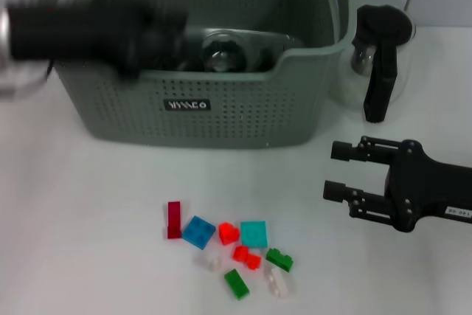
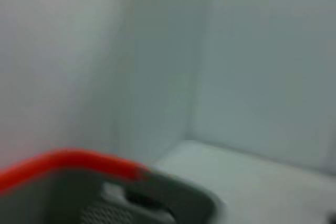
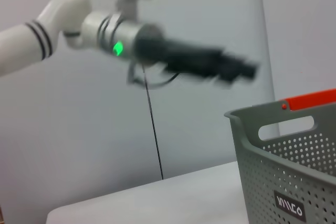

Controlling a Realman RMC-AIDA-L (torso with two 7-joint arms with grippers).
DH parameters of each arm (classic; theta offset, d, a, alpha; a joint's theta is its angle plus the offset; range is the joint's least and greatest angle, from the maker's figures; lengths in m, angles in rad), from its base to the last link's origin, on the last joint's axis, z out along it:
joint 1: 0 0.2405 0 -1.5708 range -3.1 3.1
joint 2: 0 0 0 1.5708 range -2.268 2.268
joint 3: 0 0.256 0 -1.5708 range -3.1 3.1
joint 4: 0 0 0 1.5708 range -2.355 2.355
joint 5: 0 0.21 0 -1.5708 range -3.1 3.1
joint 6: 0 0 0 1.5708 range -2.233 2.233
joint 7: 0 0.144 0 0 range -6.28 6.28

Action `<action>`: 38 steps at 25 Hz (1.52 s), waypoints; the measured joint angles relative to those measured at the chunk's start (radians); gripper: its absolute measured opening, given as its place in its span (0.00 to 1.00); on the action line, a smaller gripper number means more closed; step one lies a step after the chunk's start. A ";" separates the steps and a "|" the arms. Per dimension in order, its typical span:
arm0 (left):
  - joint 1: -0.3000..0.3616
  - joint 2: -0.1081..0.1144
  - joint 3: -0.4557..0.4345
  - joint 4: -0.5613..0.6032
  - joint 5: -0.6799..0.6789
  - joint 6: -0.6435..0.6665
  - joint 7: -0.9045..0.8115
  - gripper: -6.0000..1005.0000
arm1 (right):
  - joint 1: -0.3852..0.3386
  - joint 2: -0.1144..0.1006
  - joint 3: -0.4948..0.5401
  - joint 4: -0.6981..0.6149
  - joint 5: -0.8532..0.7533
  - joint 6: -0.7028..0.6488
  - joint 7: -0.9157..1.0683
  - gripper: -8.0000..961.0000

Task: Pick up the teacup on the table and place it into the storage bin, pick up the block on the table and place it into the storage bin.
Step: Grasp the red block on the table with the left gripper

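We found the left gripper (image 1: 166,31) raised over the storage bin (image 1: 221,108); we could not tell its finger state. A clear teacup (image 1: 221,53) lay inside the bin, just beside its tip. The right gripper (image 1: 341,171) hovered with fingers spread and holding nothing, well apart from the loose blocks (image 1: 228,245) on the table (image 1: 88,219). A glass pitcher (image 1: 380,60) stood beside the bin. Only the right wrist view showed the left arm (image 3: 79,22) from the side, above the bin's rim.
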 joint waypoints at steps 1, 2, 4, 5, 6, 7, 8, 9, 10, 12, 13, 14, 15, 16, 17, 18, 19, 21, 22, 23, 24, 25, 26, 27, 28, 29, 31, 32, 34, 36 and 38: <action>0.031 -0.002 0.001 0.016 0.008 0.036 0.057 0.41 | 0.002 0.000 0.000 0.000 0.000 0.000 0.001 0.67; 0.057 -0.003 0.006 0.035 0.024 0.063 0.109 0.41 | 0.004 0.000 0.000 0.000 0.000 0.000 0.005 0.67; 0.099 -0.004 0.027 0.068 0.074 0.087 0.171 0.41 | 0.007 -0.001 0.000 0.000 0.000 0.000 0.012 0.67; 0.113 -0.006 0.038 0.085 0.102 0.093 0.191 0.41 | 0.007 -0.001 0.000 0.000 0.000 0.000 0.014 0.67; 0.123 -0.007 0.048 0.102 0.137 0.092 0.205 0.41 | 0.008 -0.001 0.000 0.000 0.000 0.000 0.014 0.67; 0.130 -0.008 0.063 0.126 0.174 0.088 0.218 0.41 | 0.008 -0.002 0.000 0.000 0.000 0.000 0.015 0.67; 0.133 -0.009 0.075 0.148 0.205 0.082 0.228 0.41 | 0.008 -0.002 0.000 0.000 0.000 0.002 0.015 0.67; 0.132 -0.009 0.086 0.171 0.224 0.074 0.233 0.41 | 0.008 -0.002 0.000 0.000 0.000 0.004 0.015 0.67; 0.130 -0.009 0.100 0.196 0.242 0.066 0.237 0.41 | 0.008 -0.002 0.000 0.000 0.000 0.006 0.015 0.67; 0.116 -0.010 0.144 0.246 0.271 0.043 0.241 0.41 | 0.008 -0.002 0.000 0.000 0.000 0.007 0.015 0.67; 0.109 -0.011 0.168 0.268 0.283 0.026 0.242 0.41 | 0.008 -0.002 0.000 0.000 0.000 0.008 0.015 0.67; 0.102 -0.012 0.196 0.291 0.291 0.004 0.242 0.41 | 0.008 -0.001 0.000 0.000 0.000 0.009 0.015 0.67; 0.095 -0.013 0.219 0.309 0.296 -0.019 0.241 0.41 | 0.008 -0.001 0.000 0.000 0.000 0.010 0.015 0.67; 0.088 -0.014 0.242 0.325 0.298 -0.041 0.240 0.40 | 0.008 -0.001 0.000 0.000 0.000 0.010 0.015 0.67; 0.078 -0.016 0.263 0.340 0.299 -0.071 0.237 0.40 | 0.008 0.000 0.000 0.000 0.000 0.011 0.015 0.67; 0.070 -0.018 0.280 0.353 0.298 -0.096 0.236 0.40 | 0.008 0.000 0.000 0.000 0.000 0.011 0.015 0.67; 0.065 -0.019 0.289 0.360 0.296 -0.112 0.235 0.40 | 0.008 0.000 0.000 0.000 0.000 0.012 0.015 0.67; 0.055 -0.020 0.310 0.370 0.289 -0.138 0.237 0.40 | 0.008 0.000 0.000 0.000 0.000 0.012 0.015 0.67; 0.053 -0.020 0.320 0.372 0.286 -0.144 0.239 0.40 | 0.008 0.000 0.000 0.000 0.000 0.013 0.015 0.67; 0.051 -0.020 0.337 0.375 0.284 -0.157 0.244 0.40 | 0.008 0.000 0.000 0.000 0.000 0.014 0.015 0.67; 0.049 -0.021 0.357 0.377 0.283 -0.168 0.248 0.40 | 0.008 0.000 0.001 0.000 0.000 0.017 0.015 0.67; 0.049 -0.021 0.377 0.380 0.282 -0.180 0.251 0.40 | 0.008 0.000 0.001 0.000 0.000 0.020 0.015 0.67; 0.048 -0.021 0.398 0.381 0.281 -0.193 0.253 0.40 | 0.008 0.002 0.001 0.000 0.000 0.022 0.015 0.67; 0.048 -0.021 0.419 0.383 0.281 -0.208 0.254 0.40 | 0.008 0.003 0.001 0.000 0.000 0.023 0.015 0.67; 0.048 -0.021 0.433 0.385 0.280 -0.222 0.253 0.40 | 0.008 0.004 0.001 0.000 0.000 0.024 0.015 0.67; 0.048 -0.021 0.449 0.387 0.280 -0.237 0.251 0.40 | 0.008 0.005 0.001 0.000 0.000 0.024 0.015 0.67; 0.047 -0.023 0.469 0.394 0.275 -0.269 0.248 0.41 | 0.008 0.006 -0.001 0.000 0.000 0.024 0.015 0.67; 0.047 -0.023 0.478 0.399 0.270 -0.285 0.247 0.41 | 0.008 0.006 -0.002 0.000 0.000 0.024 0.015 0.67; 0.045 -0.024 0.489 0.405 0.256 -0.311 0.246 0.41 | 0.007 0.006 -0.002 0.001 0.000 0.022 0.015 0.67; 0.048 -0.024 0.493 0.404 0.245 -0.327 0.246 0.41 | 0.006 0.006 -0.001 0.001 0.000 0.019 0.015 0.67; 0.050 -0.023 0.496 0.403 0.239 -0.334 0.246 0.42 | 0.005 0.006 0.000 0.001 0.000 0.017 0.015 0.67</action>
